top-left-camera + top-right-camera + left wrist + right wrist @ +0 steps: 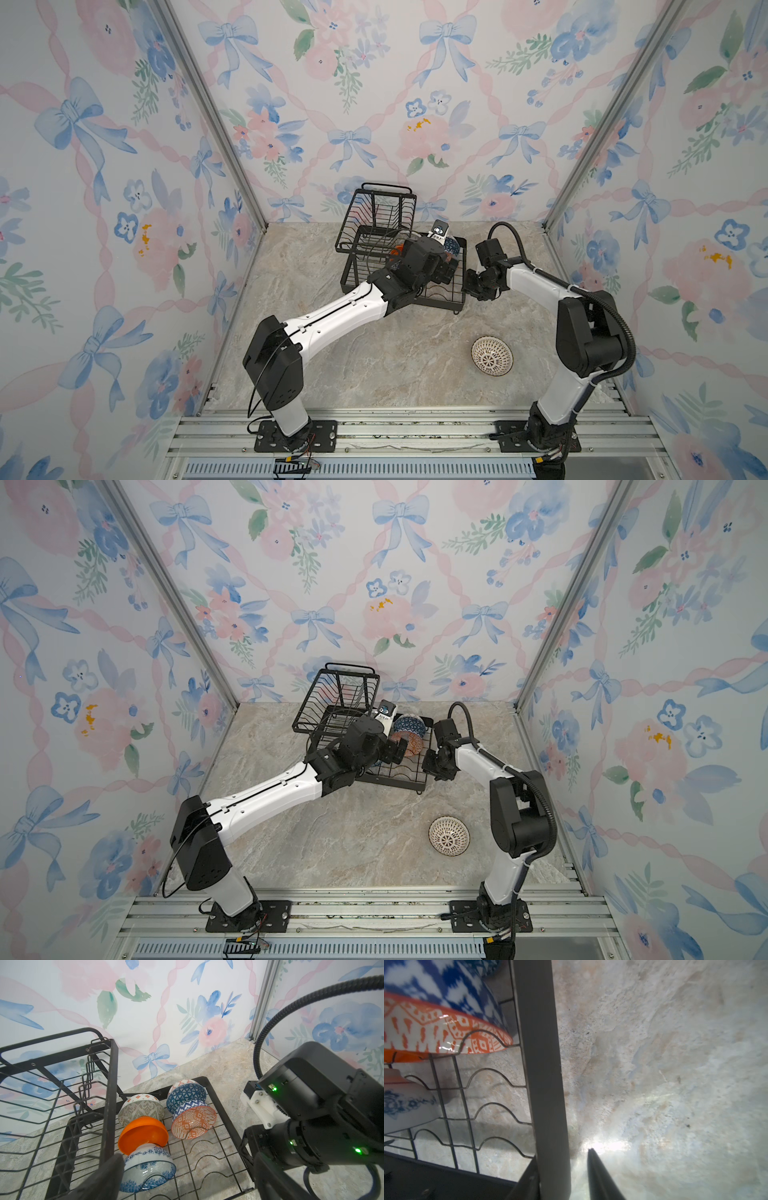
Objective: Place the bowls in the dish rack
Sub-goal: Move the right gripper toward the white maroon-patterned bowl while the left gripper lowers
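**Desk:** Where's the rack on your feed?

**Operator:** I've got the dish rack (440,303) at the far middle of the table (374,353), back by the wall. Five bowls stand on edge in its lower tray, in two rows.

**Desk:** Which ones?

**Operator:** Left row, far to near: the pale green bowl (141,1109), the orange bowl (143,1134), the blue-floral bowl (147,1167), packed close. Right row: the triangle bowl (186,1093) at the far end, with the orange-red bowl (193,1122) right against its near side.

**Desk:** And the sixth?

**Operator:** The lattice bowl (492,356) sits upright on the table, near right, well apart from the rack.

**Desk:** Claws?

**Operator:** My left gripper (187,1157) hangs over the tray, spread wide with nothing in it. One finger lines up with the edge of the blue-floral bowl in the picture, and I can't tell if it touches. My right gripper (562,1155) is at the tray's right rim, jaws partway apart with the rim bar between them. I see table between the bar and one finger (598,1178), so it isn't clamped.
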You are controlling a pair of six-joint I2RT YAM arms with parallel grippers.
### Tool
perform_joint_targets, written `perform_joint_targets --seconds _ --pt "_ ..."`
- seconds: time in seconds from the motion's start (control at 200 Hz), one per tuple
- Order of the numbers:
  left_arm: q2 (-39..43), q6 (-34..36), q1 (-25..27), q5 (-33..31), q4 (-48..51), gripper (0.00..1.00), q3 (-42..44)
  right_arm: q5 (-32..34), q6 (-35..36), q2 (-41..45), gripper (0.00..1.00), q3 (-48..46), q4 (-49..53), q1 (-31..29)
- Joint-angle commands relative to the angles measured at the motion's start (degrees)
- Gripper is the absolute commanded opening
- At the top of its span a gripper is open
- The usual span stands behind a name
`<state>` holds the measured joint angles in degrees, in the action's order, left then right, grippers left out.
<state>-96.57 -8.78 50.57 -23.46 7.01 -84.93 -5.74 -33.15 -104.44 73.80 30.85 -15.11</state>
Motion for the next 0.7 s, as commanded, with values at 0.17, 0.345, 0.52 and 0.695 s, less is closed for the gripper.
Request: perform_joint_targets --seconds 0.17,0.345,0.52,0.695 --pt "-1.72 -0.82 0.71 1.44 -0.04 0.98 -1.17 2.87 0.41 -5.39 0.2 6.04 2.13 -0.1" --pt "-2.8 -0.48 0.77 2.36 0.1 0.98 -2.86 4.13 2.32 -8.41 0.09 10.24 2.88 0.49" --pt "-2.54 -2.32 0.83 3.6 1.66 0.98 -3.49 4.92 2.94 -11.58 0.04 14.8 3.08 1.62" --pt "-0.31 -3.93 1.08 4.62 2.79 0.98 -1.57 4.91 3.2 -15.24 0.02 20.28 2.5 1.72"
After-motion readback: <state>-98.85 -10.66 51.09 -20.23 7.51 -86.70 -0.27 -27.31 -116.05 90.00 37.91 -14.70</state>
